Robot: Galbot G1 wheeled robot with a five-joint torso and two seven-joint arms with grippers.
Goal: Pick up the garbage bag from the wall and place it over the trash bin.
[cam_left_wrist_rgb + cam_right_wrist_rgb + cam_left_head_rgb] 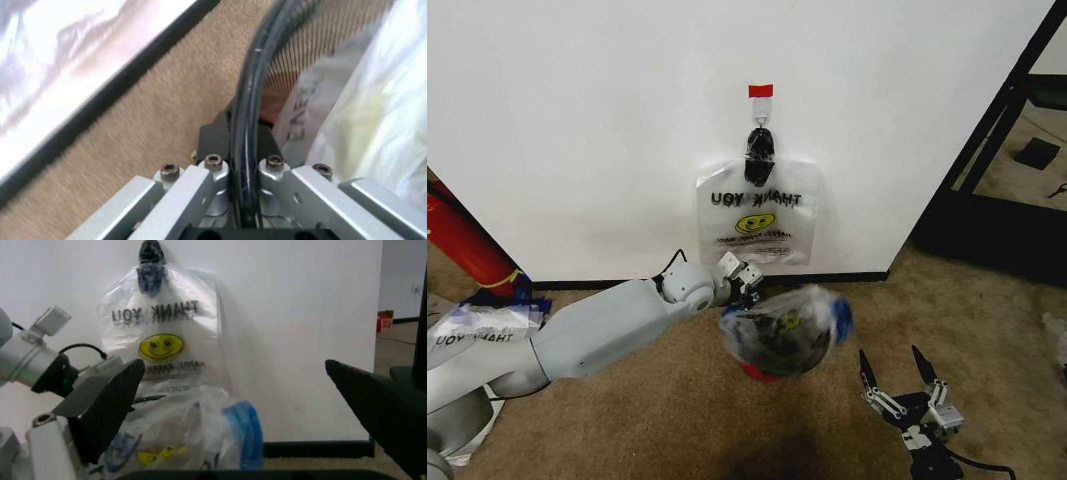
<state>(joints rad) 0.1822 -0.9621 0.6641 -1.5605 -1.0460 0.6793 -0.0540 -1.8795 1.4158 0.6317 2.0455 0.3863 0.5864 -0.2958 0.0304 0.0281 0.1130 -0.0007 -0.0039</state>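
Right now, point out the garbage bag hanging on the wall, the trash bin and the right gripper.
garbage bag (757, 215): head view, printed front under the hook.
trash bin (779, 335): head view, bag-covered top.
right gripper (899, 368): head view, midway between its open fingers.

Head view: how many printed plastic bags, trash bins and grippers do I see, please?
Trash bins: 1
Garbage bags: 3, one hanging, one over the bin, one far left
Grippers: 2, left gripper and right gripper
Total: 6
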